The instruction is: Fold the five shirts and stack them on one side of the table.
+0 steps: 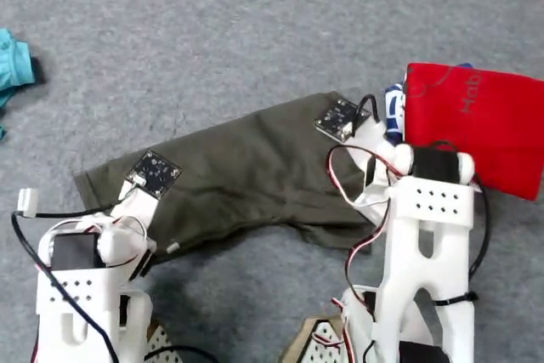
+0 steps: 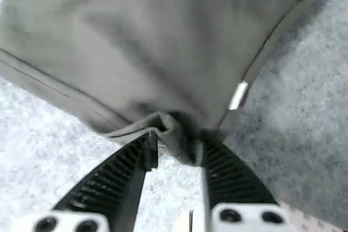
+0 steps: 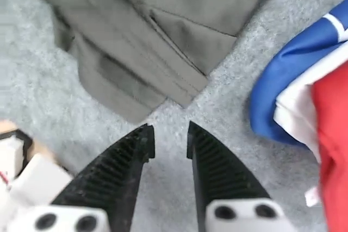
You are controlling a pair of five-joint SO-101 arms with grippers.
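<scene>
Olive shirt (image 2: 152, 42) fabric is bunched beneath the open jaws of the left gripper (image 2: 176, 144) at the garment's near hem, beside a small white tag (image 2: 238, 95). The right gripper (image 3: 167, 134) hangs with jaws slightly parted and empty over the grey table (image 3: 217, 107), just off the shirt's folded corner. The shirt lies spread mid-table. At the right side a folded red shirt (image 1: 476, 121) tops a blue-and-white shirt (image 1: 393, 112), and a teal shirt (image 1: 13, 70) lies at the left edge.

Teal shirt (image 1: 12, 70) cropped, blue shirt (image 1: 393, 116) mostly under red shirt (image 1: 476, 125)
</scene>
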